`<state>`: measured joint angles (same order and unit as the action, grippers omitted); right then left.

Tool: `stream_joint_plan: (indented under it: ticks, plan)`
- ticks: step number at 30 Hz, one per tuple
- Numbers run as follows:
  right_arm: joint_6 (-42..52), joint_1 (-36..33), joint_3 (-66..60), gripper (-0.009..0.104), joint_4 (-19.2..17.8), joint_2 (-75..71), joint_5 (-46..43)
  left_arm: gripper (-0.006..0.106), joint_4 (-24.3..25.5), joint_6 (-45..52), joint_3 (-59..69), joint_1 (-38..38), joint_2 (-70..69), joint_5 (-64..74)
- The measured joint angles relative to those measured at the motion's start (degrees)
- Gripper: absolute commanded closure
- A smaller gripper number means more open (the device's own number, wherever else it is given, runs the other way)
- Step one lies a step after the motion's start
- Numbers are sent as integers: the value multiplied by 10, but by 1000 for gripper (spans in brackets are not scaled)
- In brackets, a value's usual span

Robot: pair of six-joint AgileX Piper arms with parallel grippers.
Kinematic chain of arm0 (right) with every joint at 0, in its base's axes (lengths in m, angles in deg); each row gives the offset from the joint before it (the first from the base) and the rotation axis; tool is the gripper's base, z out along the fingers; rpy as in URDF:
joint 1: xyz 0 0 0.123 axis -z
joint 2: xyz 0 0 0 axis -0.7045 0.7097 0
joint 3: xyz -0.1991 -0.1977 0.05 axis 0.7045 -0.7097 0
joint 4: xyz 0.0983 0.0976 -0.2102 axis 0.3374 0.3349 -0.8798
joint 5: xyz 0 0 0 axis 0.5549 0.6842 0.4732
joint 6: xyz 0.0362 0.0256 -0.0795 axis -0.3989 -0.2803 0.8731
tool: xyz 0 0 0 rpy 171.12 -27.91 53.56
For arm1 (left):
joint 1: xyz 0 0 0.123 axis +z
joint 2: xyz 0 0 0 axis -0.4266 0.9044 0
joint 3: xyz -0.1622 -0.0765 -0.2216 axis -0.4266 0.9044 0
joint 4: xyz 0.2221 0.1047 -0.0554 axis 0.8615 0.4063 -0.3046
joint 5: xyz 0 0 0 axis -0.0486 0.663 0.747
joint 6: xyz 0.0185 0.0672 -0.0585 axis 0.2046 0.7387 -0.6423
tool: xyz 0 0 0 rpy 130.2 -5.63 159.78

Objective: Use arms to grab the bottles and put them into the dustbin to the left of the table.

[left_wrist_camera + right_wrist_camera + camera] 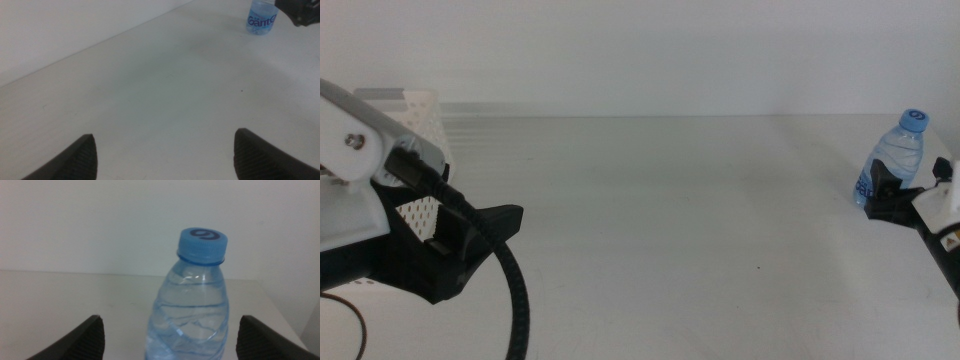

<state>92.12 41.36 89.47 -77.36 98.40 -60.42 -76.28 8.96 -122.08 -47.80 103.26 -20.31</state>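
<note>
A small clear water bottle (899, 157) with a blue cap stands upright on the white table (670, 220) at the far right. My right gripper (890, 197) is at its base on the near side. In the right wrist view the bottle (192, 305) stands between the two jaws of the right gripper (170, 330), which are wide open and apart from it. My left gripper (485, 235) hangs open and empty at the left, in front of the white perforated dustbin (420, 112). The left wrist view shows the left gripper (165, 150) over bare tabletop, with the bottle (262, 17) far off.
A thick black cable (515, 290) loops down from the left arm to the near edge. A pale wall rises behind the table's far edge. The other arm's dark gripper (302, 12) shows beside the bottle in the left wrist view.
</note>
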Motion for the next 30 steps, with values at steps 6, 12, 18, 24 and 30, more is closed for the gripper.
stream_joint_plan:
  ticks: [6,12,18,24,30]
  plan:
    - [12,0,45,0,46,42,1,10,0,0,0,0,0,0]
    - [13,1,79,0,53,60,33,10,0,0,0,0,0,0]
    - [14,26,102,0,38,79,46,10,0,0,0,0,0,0]
    - [14,37,135,0,-2,113,48,10,0,0,0,0,0,0]
    - [17,38,180,0,-13,151,50,10,0,0,0,0,0,0]
